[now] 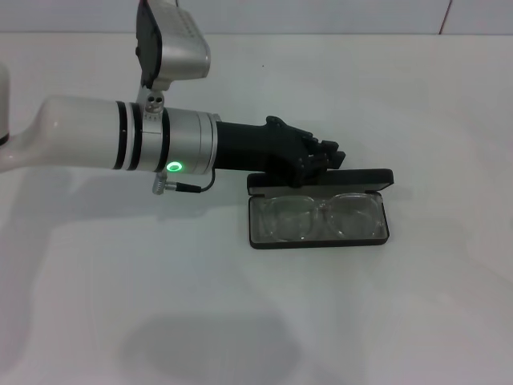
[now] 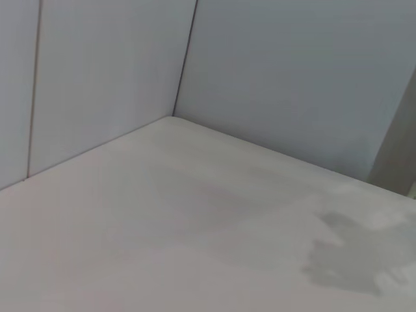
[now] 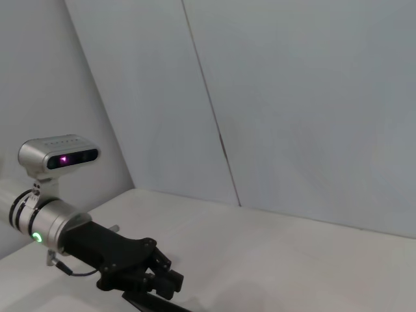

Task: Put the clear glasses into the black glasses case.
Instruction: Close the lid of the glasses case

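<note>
Clear glasses point(image 1: 321, 217) lie in the black glasses case point(image 1: 319, 238), below the left gripper point(image 1: 333, 152).

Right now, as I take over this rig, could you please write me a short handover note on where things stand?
Left end effector: over the back edge of the black glasses case, at its raised lid; it is nearly shut.
Right end effector: not in view.
Clear glasses: lying in the grey-lined tray of the open case, which sits on the white table.
Done: glasses are in the case.
Left: the lid stands open; close it if wanted, then pull the left arm away.
</note>
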Motion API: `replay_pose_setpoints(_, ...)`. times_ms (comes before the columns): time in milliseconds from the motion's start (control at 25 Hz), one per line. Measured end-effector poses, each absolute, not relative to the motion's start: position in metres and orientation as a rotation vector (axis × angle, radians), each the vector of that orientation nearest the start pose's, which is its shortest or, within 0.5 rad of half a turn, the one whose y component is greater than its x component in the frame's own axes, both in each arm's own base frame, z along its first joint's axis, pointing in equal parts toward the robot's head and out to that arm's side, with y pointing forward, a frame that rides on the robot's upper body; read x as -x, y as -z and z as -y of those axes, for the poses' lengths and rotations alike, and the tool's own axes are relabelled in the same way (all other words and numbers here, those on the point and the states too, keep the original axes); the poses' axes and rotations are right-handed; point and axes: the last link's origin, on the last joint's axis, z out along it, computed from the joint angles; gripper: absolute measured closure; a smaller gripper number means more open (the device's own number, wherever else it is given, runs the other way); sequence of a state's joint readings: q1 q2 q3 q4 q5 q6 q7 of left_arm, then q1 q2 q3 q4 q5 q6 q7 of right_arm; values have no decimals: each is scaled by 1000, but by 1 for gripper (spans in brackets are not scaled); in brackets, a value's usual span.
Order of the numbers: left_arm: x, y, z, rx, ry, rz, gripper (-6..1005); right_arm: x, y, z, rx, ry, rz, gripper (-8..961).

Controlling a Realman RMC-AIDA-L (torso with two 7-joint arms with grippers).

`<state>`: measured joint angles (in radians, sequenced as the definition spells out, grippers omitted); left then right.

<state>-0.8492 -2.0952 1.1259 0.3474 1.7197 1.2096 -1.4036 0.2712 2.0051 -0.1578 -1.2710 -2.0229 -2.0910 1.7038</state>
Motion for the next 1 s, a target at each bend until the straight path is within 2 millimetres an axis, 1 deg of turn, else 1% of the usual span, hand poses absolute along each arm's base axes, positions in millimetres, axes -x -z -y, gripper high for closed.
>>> replay_pose_setpoints(1000,180,100,-368,2935,530,586,790,-312,-176,-226,2383,-715,-748,809)
